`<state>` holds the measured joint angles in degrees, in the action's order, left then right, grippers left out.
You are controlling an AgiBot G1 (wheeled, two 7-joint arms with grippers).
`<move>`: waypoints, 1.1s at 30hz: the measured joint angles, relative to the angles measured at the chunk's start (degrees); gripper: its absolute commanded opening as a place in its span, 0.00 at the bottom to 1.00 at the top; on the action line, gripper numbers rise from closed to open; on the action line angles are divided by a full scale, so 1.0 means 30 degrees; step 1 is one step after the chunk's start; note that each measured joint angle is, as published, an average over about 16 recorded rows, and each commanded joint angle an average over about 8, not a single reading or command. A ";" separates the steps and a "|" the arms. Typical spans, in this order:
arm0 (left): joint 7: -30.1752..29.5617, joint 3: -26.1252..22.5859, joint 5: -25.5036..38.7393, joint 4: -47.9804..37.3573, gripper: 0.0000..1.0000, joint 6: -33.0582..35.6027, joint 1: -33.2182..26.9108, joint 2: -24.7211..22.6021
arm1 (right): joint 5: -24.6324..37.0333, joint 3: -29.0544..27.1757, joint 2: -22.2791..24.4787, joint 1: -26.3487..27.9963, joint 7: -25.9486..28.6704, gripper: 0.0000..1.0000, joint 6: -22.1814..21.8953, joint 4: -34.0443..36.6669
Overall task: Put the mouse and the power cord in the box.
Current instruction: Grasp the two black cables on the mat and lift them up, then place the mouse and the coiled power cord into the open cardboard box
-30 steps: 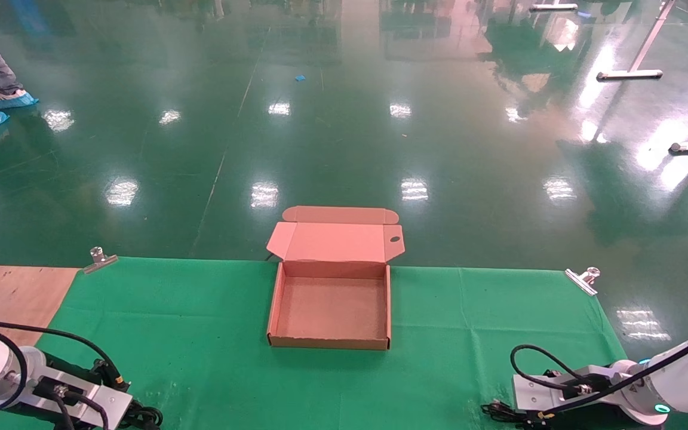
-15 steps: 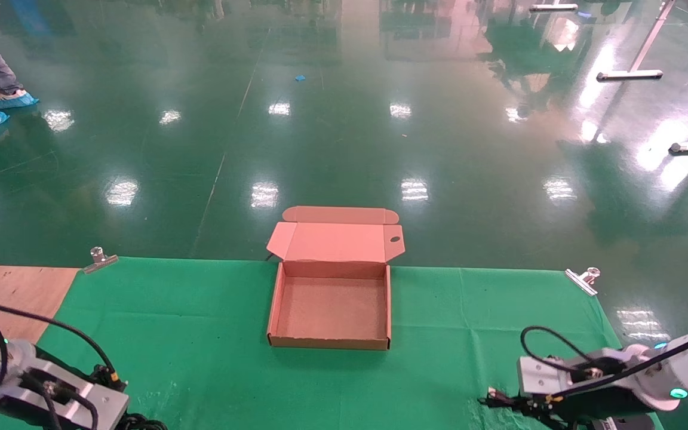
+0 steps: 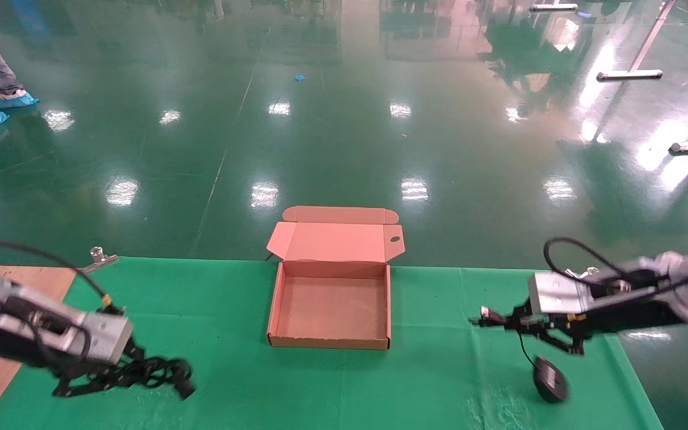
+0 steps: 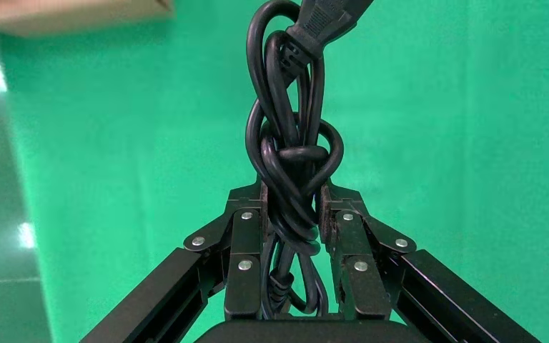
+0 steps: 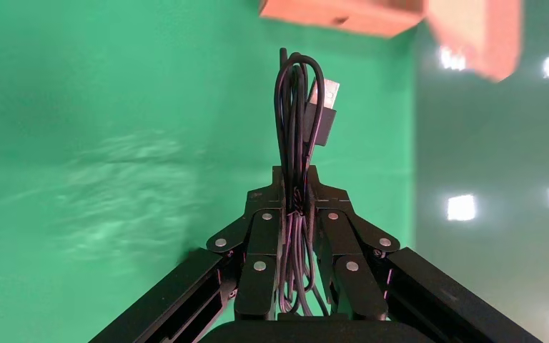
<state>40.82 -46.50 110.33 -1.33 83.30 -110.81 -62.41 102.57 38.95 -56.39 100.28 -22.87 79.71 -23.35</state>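
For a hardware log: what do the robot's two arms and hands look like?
Both arms have white-grey shells, cyan status lights, silver wrist blocks and looping black cables. The left hand and the right hand are black linkage fingers with silver screws.

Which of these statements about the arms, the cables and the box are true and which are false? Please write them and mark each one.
1. The left gripper is shut on the power cord. True.
2. The mouse lies inside the box. False: it hangs by its thin cord below the right gripper, over the green cloth.
3. The box lid is open. True.
4. The right gripper holds nothing. False: it clamps the mouse's bundled cord.
5. The box holds the power cord. False: nothing is in the box.
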 measured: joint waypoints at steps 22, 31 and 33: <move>-0.3312 0.0371 -0.0495 0.1345 0.00 -0.4210 -0.3414 -0.3923 | 0.0127 -0.0415 -0.4355 0.3611 0.3384 0.00 -0.2196 -0.1777; -0.3431 0.0633 -0.0843 0.1721 0.00 -0.7245 -0.3379 -0.4667 | -0.0107 -0.0293 -0.6630 0.4661 0.1701 0.00 -0.3680 0.1676; -0.3389 0.0676 -0.0912 0.1798 0.00 -0.7728 -0.3300 -0.4722 | -0.0235 -0.0232 -0.6865 0.4766 0.1393 0.00 -0.3824 0.2141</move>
<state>30.65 -44.48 107.59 4.06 60.12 -120.71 -76.58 101.87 38.26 -76.98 114.58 -18.69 68.23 -16.92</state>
